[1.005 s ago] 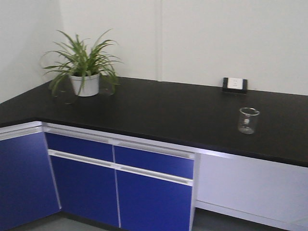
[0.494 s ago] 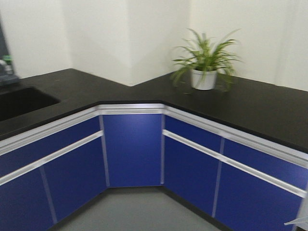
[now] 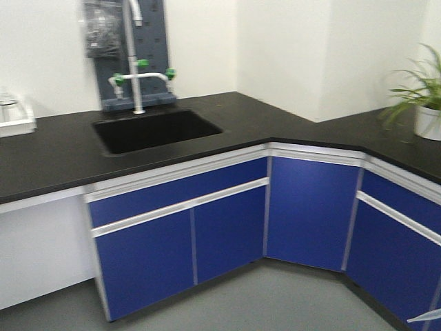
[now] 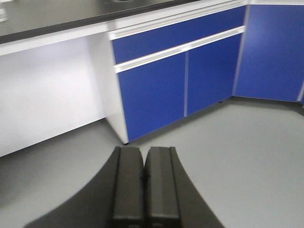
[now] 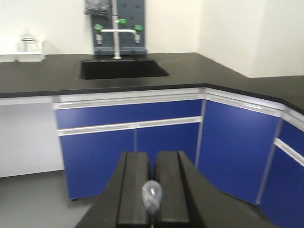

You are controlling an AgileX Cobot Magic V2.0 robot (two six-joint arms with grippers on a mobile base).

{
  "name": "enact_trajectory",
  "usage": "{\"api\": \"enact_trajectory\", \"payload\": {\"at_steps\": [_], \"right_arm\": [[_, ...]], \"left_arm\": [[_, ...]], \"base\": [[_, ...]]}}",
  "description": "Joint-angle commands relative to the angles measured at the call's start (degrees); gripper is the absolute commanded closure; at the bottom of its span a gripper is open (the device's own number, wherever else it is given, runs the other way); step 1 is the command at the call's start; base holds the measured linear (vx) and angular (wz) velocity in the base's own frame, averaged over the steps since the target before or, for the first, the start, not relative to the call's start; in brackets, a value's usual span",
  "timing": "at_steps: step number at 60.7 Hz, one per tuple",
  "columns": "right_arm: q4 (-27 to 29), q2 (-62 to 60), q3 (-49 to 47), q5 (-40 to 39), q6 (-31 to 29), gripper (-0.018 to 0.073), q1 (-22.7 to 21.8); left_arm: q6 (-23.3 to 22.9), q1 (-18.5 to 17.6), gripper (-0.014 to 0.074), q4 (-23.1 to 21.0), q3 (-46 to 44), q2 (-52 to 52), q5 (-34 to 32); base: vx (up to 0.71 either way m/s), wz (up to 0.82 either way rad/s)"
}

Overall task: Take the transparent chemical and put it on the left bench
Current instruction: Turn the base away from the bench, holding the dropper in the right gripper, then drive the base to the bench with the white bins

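The transparent chemical is out of view in every current frame. The left bench (image 3: 55, 152) is a matte black benchtop against a white wall, with a white bin (image 3: 15, 117) at its far-left back; it also shows in the right wrist view (image 5: 47, 76) and as a strip in the left wrist view (image 4: 47, 19). My left gripper (image 4: 144, 152) hangs over grey floor, its dark fingers pressed together and empty. In the right wrist view my right gripper (image 5: 152, 154) points at the blue cabinets, fingers nearly touching, holding a thin, pale tool. The tool's end shows as a small clear blob (image 5: 152, 194) between the fingers.
A black sink (image 3: 155, 129) with a white tap and green handles (image 3: 141, 72) is set into the benchtop. Blue cabinet doors (image 3: 227, 227) run below and turn a corner at the right. A potted plant (image 3: 427, 103) stands on the right-hand bench. Grey floor (image 3: 275, 296) lies in front.
The view has swung left, from the bench with the beaker and wall socket, past the plant corner, to the sink. The beaker has left the view.
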Motion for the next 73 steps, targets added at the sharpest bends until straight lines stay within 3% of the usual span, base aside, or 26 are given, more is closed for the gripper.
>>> {"api": "enact_trajectory", "payload": {"at_steps": [1,36,73], "right_arm": [[-0.37,0.14,-1.82,-4.39,-0.23,0.0564,0.03],[-0.37,0.14,-1.82,-4.39,-0.23,0.0564,0.03],[-0.37,0.14,-1.82,-4.59,-0.23,0.0564,0.03]], "left_arm": [[-0.45,-0.1,0.06,-0.04,0.93,-1.1,-4.49],[-0.45,-0.1,0.06,-0.04,0.93,-1.1,-4.49],[-0.45,-0.1,0.06,-0.04,0.93,-1.1,-4.49]], "base": [[-0.09,0.56],[0.0,0.68],[0.19,0.54]]}}
